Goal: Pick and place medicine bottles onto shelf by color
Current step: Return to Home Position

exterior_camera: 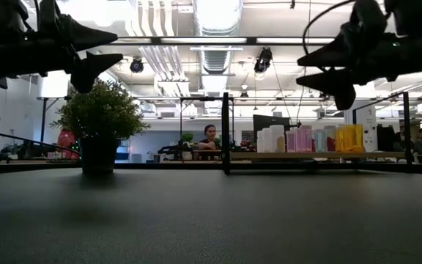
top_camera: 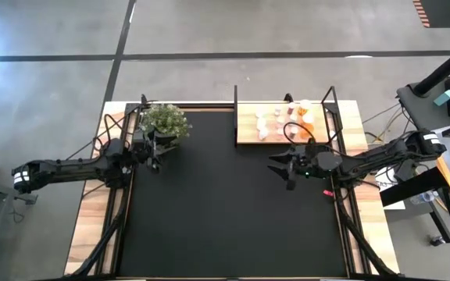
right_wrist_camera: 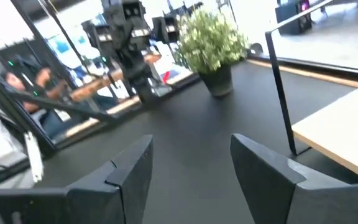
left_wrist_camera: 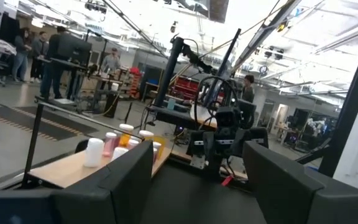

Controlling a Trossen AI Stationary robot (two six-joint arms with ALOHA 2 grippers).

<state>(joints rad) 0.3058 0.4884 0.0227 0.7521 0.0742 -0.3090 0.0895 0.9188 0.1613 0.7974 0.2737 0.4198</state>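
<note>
Black table mat [top_camera: 225,211]; shelf [top_camera: 247,129] at far right, medicine bottles [top_camera: 287,121] grouped on it. Right gripper [top_camera: 280,169] hovering just near of shelf, fingers wide, empty. Left gripper [top_camera: 155,156] high beside potted plant [top_camera: 165,119], fingers apart.

**Bottles grouped on shelf at table's far edge**

The shelf [top_camera: 246,136] stands along the far edge of the table [top_camera: 233,226], right of centre. The bottles [top_camera: 287,119] are clustered on it across most of its length, seemingly in a few close rows, though the overhead view is too coarse to be sure. The plant [top_camera: 165,120] stands near the far left corner, well apart from the shelf. The left gripper [top_camera: 157,158] hangs just in front of the plant. The right gripper [top_camera: 280,169] hangs in front of the shelf, above the table. Each arm reaches in from its own side. Beyond the table, behind the shelf, is a person [exterior_camera: 209,135].
</note>
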